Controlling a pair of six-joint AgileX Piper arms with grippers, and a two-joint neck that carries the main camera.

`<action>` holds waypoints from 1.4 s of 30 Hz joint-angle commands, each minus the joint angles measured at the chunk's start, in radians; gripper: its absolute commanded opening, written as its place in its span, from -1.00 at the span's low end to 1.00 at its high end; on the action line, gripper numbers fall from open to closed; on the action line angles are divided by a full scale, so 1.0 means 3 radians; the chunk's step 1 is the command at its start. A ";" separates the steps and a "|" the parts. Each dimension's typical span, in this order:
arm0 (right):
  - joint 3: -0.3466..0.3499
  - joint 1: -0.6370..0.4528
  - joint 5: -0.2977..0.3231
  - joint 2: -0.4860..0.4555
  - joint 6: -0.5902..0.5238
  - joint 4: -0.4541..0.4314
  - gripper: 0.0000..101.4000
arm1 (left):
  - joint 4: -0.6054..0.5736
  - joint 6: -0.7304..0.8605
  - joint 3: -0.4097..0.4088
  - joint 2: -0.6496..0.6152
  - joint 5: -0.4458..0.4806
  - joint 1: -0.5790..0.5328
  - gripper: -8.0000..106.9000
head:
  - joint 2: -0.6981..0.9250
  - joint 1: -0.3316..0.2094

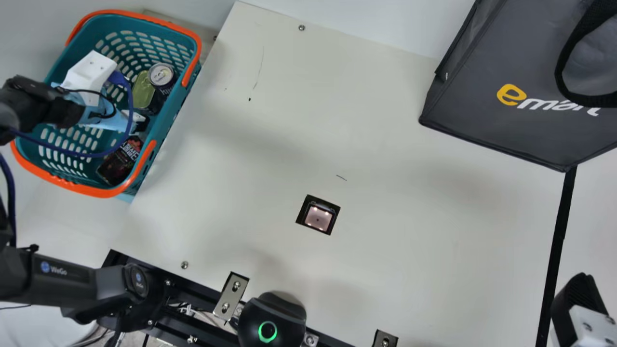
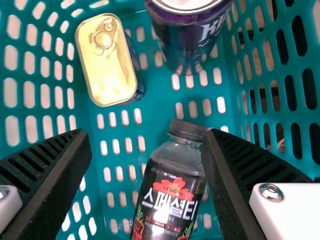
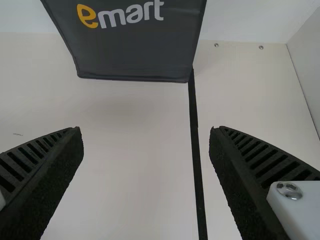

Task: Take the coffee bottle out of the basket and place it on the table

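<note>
We judge the task barely begun: the coffee bottle [image 2: 167,200] is in the basket [image 1: 103,192], and grasping, lifting out and setting on the table [image 1: 361,135] all remain. Our left tool [image 2: 146,134] is spread inside the basket, pinching nothing; our right tool [image 3: 145,132] is spread and empty too. The bottle's cap points toward the purple can [image 2: 187,37], its long axis roughly along the basket's long side.

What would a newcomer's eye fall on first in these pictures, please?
Probably the teal basket with orange handles, at the main view's upper left. The left gripper is open over the bottle inside. Next might come the big dark bag at the upper right.
</note>
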 commanded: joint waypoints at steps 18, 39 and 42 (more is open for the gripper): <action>0.0000 0.0000 0.0000 0.0000 0.0000 0.0000 0.79 | -0.0416 0.0545 0.0161 0.0292 -0.0348 -0.0098 0.71 | 0.0008 -0.0086; 0.0000 0.0000 0.0000 0.0000 0.0000 0.0000 0.79 | -0.0922 0.1104 0.0214 0.0595 -0.0583 -0.0115 0.71 | 0.0008 -0.0086; 0.0000 0.0000 0.0000 0.0000 0.0000 0.0000 0.79 | -0.0987 0.1188 0.0221 0.0629 -0.0604 -0.0106 0.71 | 0.0008 -0.0086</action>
